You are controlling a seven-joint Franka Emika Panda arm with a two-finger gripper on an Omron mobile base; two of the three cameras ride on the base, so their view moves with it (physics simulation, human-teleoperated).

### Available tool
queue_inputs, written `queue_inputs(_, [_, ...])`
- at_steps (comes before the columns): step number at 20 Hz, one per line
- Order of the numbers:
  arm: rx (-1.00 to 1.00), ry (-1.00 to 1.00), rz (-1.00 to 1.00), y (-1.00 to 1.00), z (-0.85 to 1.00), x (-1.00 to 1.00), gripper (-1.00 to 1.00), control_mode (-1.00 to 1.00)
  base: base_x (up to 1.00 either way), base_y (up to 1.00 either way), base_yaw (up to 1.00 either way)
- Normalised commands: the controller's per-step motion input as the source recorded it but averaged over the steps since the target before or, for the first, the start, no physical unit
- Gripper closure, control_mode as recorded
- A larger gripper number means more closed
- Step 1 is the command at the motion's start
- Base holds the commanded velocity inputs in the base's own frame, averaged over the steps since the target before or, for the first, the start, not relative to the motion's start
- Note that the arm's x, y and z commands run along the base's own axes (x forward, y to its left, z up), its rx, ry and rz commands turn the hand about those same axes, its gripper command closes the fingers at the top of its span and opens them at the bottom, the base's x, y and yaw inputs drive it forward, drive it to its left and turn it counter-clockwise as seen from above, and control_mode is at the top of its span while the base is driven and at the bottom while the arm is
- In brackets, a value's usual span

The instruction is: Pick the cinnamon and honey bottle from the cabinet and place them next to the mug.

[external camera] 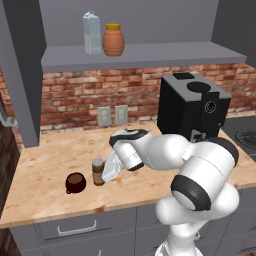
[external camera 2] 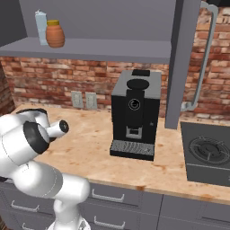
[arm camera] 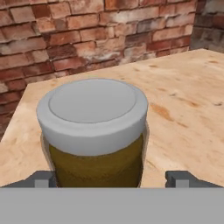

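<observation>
A red brick wall backs a pale wooden counter, with grey drawer fronts below it and a grey cabinet overhead, its flat shelf running between grey side panels. On that shelf the honey bottle, squat, orange-brown and yellow-capped, stands just beside a pale blue-white carton; the two are touching or nearly so. Neither carries lettering that can be read, and no brand or label is legible on anything else in the scene.

Down on the counter the cinnamon, a small brown jar with a pale grey lid, stands upright just to the right of the mug in the left base view, near it but apart. The mug is dark brown and round, also upright. The gripper is at the jar from the right side. In the hand view the jar fills the middle, and the two dark fingertips sit out at either side of it with a gap showing between the right tip and the jar wall, so the jaws stand apart and are not clamped on it.

A black coffee machine stands on the counter to the right of the arm, right of two wall sockets and left of a dark stove top
</observation>
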Motion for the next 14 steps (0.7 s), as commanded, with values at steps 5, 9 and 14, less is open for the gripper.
queue_inputs(5, [0.00,-0.01,0.00,0.00,0.11,0.00,-1.00,-1.00,0.00,0.00,0.00])
queue_inputs(9, [0.01,-0.06,0.00,0.01,0.57,0.00,-1.00,-1.00,0.00,0.00,0.00])
queue_inputs(14, [0.03,-0.08,0.00,0.02,0.75,-0.08,-1.00,-1.00,0.00,0.00,0.00])
